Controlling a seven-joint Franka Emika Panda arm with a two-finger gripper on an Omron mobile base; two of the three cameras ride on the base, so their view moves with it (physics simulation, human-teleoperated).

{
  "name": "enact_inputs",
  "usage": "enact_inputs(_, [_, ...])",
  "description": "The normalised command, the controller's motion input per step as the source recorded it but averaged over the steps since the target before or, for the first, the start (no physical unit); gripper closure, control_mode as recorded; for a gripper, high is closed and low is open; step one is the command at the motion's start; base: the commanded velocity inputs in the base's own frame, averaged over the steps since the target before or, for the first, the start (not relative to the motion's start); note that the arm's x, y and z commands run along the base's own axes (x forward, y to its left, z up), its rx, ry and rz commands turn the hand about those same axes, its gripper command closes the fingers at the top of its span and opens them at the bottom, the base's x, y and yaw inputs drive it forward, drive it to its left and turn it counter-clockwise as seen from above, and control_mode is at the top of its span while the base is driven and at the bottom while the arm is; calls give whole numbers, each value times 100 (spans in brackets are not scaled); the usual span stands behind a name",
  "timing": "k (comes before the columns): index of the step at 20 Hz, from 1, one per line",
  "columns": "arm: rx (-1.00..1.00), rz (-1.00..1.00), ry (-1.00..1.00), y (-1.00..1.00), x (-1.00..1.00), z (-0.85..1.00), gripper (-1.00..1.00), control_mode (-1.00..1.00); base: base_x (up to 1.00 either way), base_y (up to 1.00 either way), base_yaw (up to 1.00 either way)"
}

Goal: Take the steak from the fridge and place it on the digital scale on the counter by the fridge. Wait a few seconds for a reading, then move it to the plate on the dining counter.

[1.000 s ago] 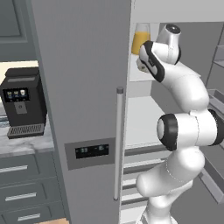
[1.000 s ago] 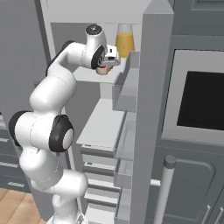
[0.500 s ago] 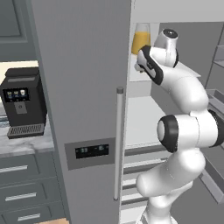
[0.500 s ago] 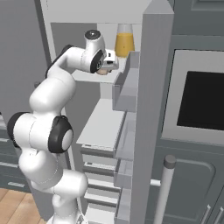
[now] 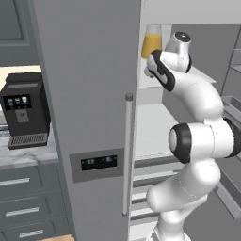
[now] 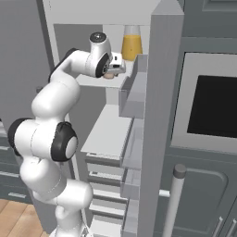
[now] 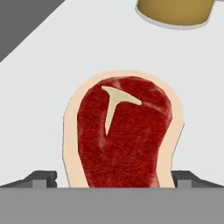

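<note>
The steak (image 7: pixel 120 131), a red slab with a tan rim, lies flat on the fridge's white upper shelf (image 7: pixel 48 74). My gripper (image 7: pixel 114 178) is open and straddles it, with one dark fingertip (image 7: pixel 41 178) at each side of the meat. In the right base view the gripper (image 6: pixel 115 70) is low over the shelf, and a bit of the steak (image 6: pixel 109 76) shows under it. In the left base view the hand (image 5: pixel 150 70) is partly hidden behind my own wrist.
A jug of orange juice (image 6: pixel 131 44) stands on the same shelf just behind the steak. The open right fridge door with its bins (image 6: pixel 139 92) is close beside the hand. A black coffee machine (image 5: pixel 24 110) sits on the marble counter (image 5: pixel 23 157). A wall oven (image 6: pixel 213 106) is to the right.
The hand has sunk a little toward the shelf and reached slightly further in, so the fingers now stand on both sides of the steak. The steak and the jug have not moved.
</note>
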Motion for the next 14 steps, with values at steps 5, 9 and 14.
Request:
enact_inputs(5, [0, 0, 0, 0, 26, -10, -100, -100, 0, 0, 0])
enact_inputs(9, [0, 0, 0, 0, 0, 0, -100, -100, 0, 0, 0])
enact_inputs(14, [0, 0, 0, 0, 0, 0, 100, -100, 0, 0, 0])
